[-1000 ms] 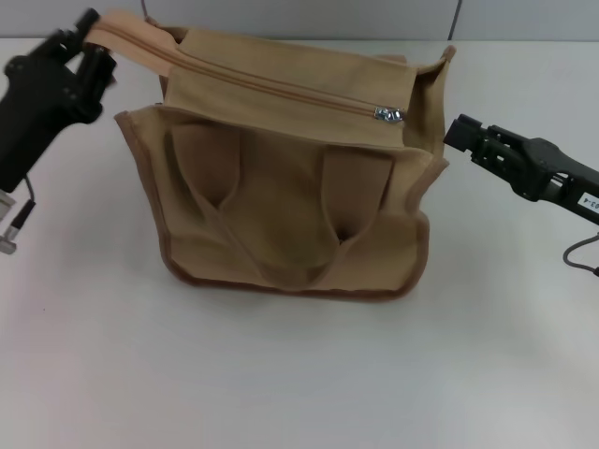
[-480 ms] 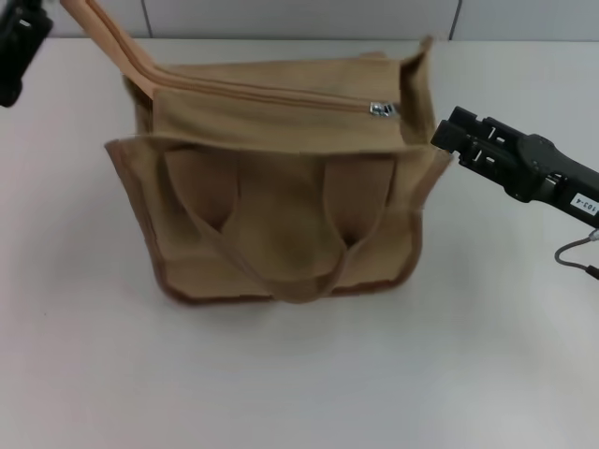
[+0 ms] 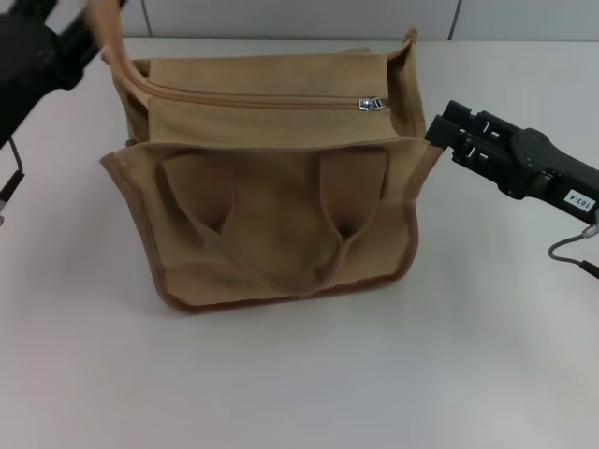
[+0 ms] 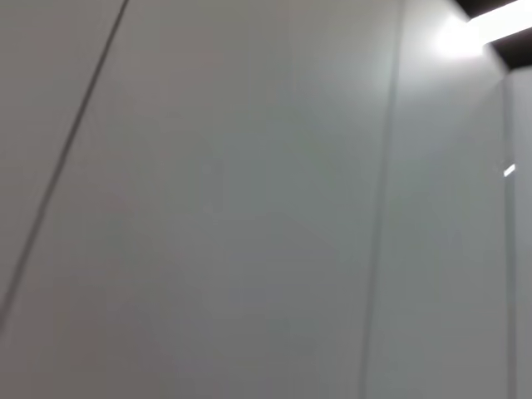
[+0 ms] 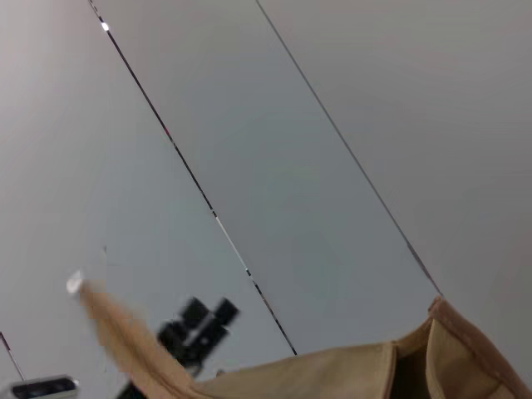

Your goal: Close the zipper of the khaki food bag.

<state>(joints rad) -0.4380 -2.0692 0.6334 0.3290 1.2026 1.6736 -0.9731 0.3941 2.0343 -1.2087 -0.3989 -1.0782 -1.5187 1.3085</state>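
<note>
Head view shows the boxy khaki canvas food bag [image 3: 281,201] standing on the white tabletop [image 3: 299,374], front pockets and looped handles facing me. Its long tan zipper [image 3: 253,100] runs along the top panel, and the small silver metal pull [image 3: 372,104] sits near the right end. The black left hand [image 3: 94,23] is up at the far left corner, open beside the loose tan zipper tail [image 3: 112,42]. The black right hand [image 3: 449,131] hovers just beside the bag's right edge, near the pull; I cannot tell how its fingers stand. Whatever is inside the bag is hidden.
</note>
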